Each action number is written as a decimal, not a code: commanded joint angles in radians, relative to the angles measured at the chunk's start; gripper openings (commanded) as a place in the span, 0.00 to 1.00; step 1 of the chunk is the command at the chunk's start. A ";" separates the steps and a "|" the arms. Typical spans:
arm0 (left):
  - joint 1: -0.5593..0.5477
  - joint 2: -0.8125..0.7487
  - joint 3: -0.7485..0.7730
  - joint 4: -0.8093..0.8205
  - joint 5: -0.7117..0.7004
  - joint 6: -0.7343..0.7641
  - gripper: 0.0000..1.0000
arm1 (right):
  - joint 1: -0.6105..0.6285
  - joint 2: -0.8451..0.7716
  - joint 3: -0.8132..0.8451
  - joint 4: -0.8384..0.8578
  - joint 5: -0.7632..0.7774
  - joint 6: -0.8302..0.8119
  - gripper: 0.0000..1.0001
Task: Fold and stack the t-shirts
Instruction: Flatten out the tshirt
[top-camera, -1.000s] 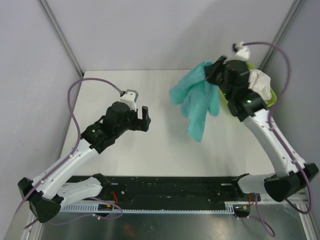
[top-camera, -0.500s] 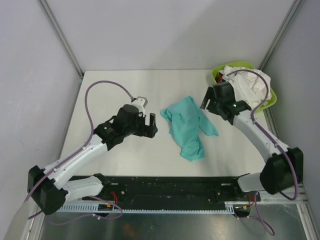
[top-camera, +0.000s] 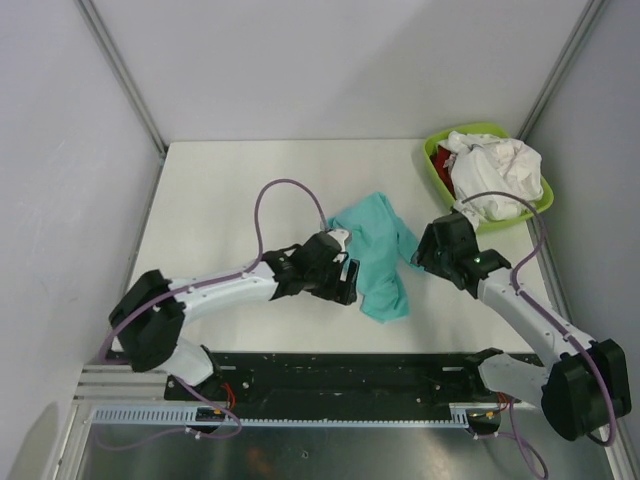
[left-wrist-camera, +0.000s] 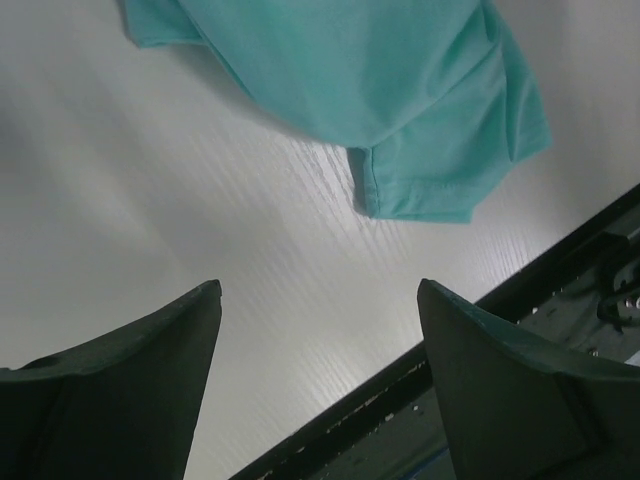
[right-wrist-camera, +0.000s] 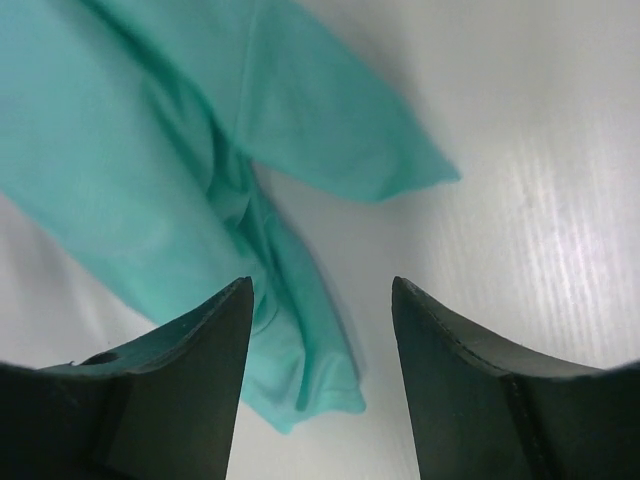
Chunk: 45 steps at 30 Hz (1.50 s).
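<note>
Top: teal shirt (top-camera: 375, 250), hanging from right gripper (top-camera: 425, 250) a second ago, now lies crumpled right of centre, toward near edge. Left gripper (top-camera: 345, 283) has closed in on it; flattening probably next. Count: one teal shirt, one white heap (top-camera: 495, 175) in basin (top-camera: 432, 160) at far right corner.
Left wrist: fingers (left-wrist-camera: 120, 380) spread, empty; shirt hem ahead.
Right wrist: fingers (right-wrist-camera: 150, 390) spread, empty, over shirt.

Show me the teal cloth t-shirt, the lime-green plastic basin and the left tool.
teal cloth t-shirt (top-camera: 378, 260), top view, its middle.
lime-green plastic basin (top-camera: 434, 163), top view, left rim.
left tool (left-wrist-camera: 318, 292), left wrist view, between fingertips.
</note>
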 joint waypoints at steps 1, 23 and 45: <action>-0.010 0.087 0.082 0.084 0.006 -0.076 0.82 | 0.091 -0.052 -0.056 0.023 0.028 0.062 0.62; -0.053 0.342 0.180 0.166 -0.025 -0.151 0.06 | 0.051 0.027 -0.126 0.129 0.108 0.047 0.62; 0.390 -0.228 -0.040 -0.087 -0.334 -0.088 0.00 | 0.028 0.274 -0.125 0.321 0.030 0.055 0.63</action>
